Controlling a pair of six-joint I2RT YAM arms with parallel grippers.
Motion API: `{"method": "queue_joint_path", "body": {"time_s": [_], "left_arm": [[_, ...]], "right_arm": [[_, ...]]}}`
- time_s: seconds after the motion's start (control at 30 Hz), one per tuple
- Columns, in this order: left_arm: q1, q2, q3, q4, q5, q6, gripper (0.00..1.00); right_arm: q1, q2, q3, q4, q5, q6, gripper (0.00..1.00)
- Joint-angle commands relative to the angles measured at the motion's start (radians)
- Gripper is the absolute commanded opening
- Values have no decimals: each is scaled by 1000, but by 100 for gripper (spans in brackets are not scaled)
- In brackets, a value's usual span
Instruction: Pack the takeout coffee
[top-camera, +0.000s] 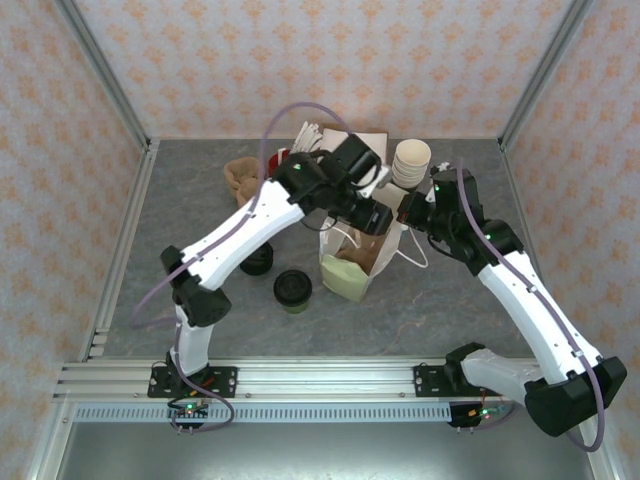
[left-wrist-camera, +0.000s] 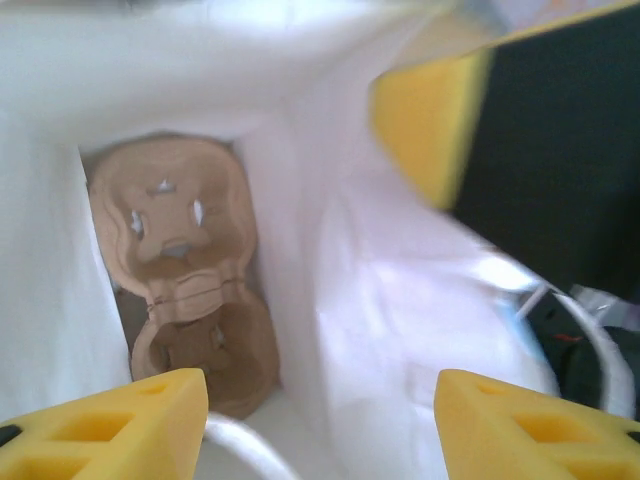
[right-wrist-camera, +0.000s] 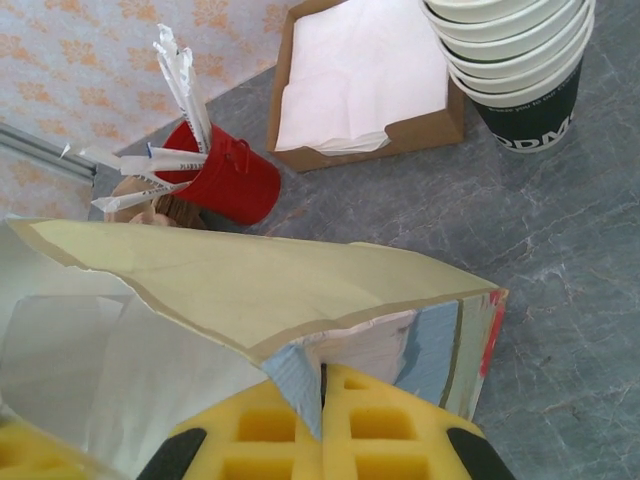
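Top external: I log a grey marbled table (top-camera: 200, 190) boxed in by patterned wallpaper (top-camera: 300, 60). The takeout coffee (top-camera: 292, 289) stands on it left of the paper bag (top-camera: 350, 268), apart from it. Left wrist: left gripper (left-wrist-camera: 320, 415), jaws apart and empty, above a cardboard cup carrier (left-wrist-camera: 190, 260) on the bag's floor. Right wrist: right gripper (right-wrist-camera: 322, 425) pinched on the bag's rim. Beyond it are a red cup of straws (right-wrist-camera: 228, 182), a napkin tray (right-wrist-camera: 360, 70) and stacked paper cups (right-wrist-camera: 520, 60).
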Motion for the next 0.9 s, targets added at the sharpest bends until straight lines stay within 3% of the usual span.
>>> {"method": "queue_joint_path", "body": {"time_s": [0.0,0.2,0.43,0.6,0.87], "left_arm": [[1,-82,15,-42,34,-21,63],[16,-198,-48,56,-51,-45,66],[78,-320,-172,132,-257,-68,67],[137,-392,-291,194,-280,-87,67],[165,-397,-390,144,-300,-126,68]], "right_arm": [[0,-3,37,42,-31,-56,0],[0,-17,21,95,-105,-105,0],[0,-58,-34,178,-182,-165,0],[0,-49,-21,149,-198,-175,0],[1,-29,16,78,-140,-88,0]]}}
